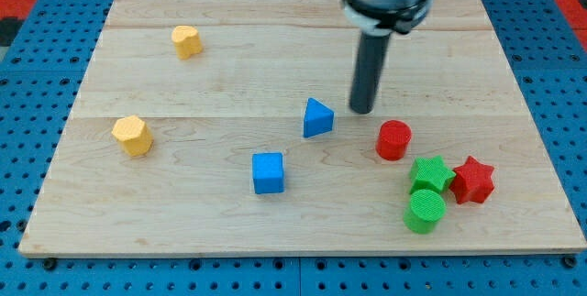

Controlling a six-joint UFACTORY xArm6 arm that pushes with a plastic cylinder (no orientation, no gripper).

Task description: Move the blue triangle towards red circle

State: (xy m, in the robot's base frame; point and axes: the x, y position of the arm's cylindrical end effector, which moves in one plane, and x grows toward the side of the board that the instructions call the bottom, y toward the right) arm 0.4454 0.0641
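Observation:
The blue triangle [317, 117] sits near the middle of the wooden board [229, 67]. The red circle [393, 139] lies to its right and slightly lower, a short gap apart. My tip [362, 110] rests on the board just right of the blue triangle and up-left of the red circle, touching neither.
A blue cube [268, 172] lies below-left of the triangle. A green star [431, 174], a red star [473, 180] and a green circle [425, 212] cluster at the lower right. Two yellow blocks sit at the left [133, 135] and upper left [186, 40].

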